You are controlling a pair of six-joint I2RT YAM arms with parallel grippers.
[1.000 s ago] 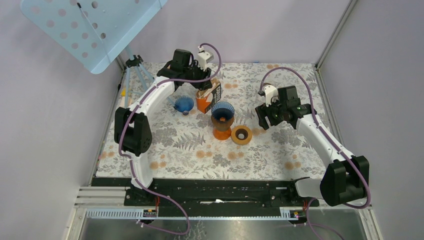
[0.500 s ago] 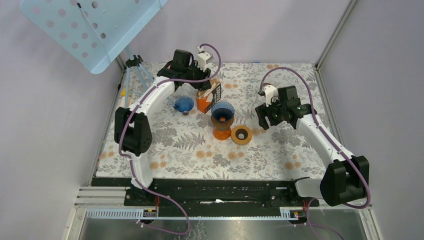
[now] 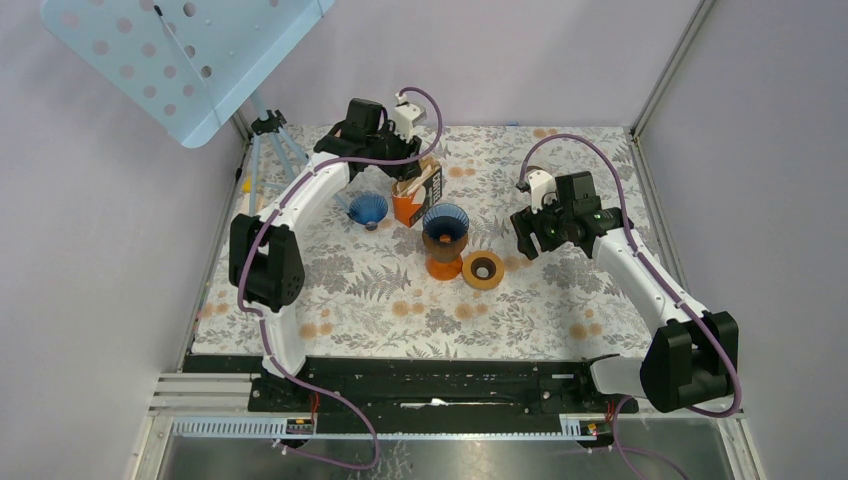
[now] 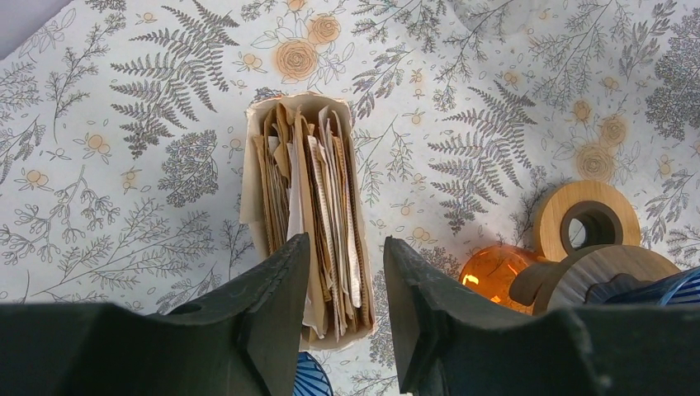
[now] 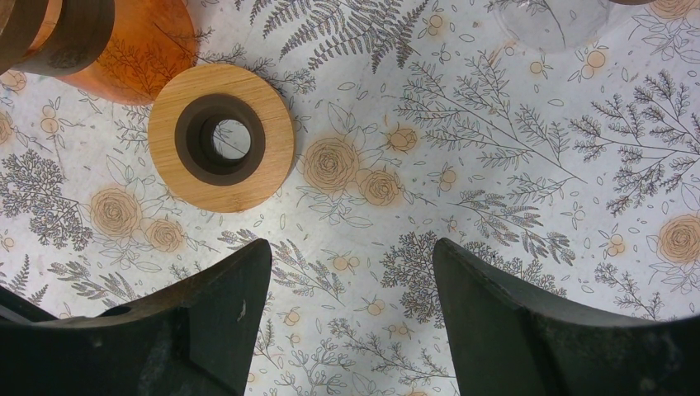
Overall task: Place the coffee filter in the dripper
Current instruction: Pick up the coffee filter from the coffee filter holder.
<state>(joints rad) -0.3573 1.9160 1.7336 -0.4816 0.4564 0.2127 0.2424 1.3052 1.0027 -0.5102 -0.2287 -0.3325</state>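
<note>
Left wrist view, item one: filter pack (image 4: 318,206), an open paper sleeve of brown and white coffee filters standing on the floral tablecloth (image 4: 124,124). Its long axis runs straight away from the camera, in line with the fingers. Left gripper (image 4: 347,246): directly above the pack's near end, fingers half spread and the left one over the filters, the right one just past the pack's right side. A sliver of cloth shows between the pack and the finger at the picture's right, so nothing is pinched yet. Arm pose, top external view: left arm stretched to the far middle of the table, wrist turned down over the pack. Item two: blue dripper (image 3: 445,220) seated on an orange carafe (image 3: 444,262), just beside the pack on its near side. A second blue dripper (image 3: 368,208) sits on the cloth to the pack's left, and a wooden ring (image 3: 483,270) lies beside the carafe. Right gripper (image 5: 351,247): fingers wide apart, empty, hovering over cloth near the ring, farther from the pack. Judgement: the left arm is the nearer; the next move calls for a straight descent and a close across the pack's short width to take one filter.
</note>
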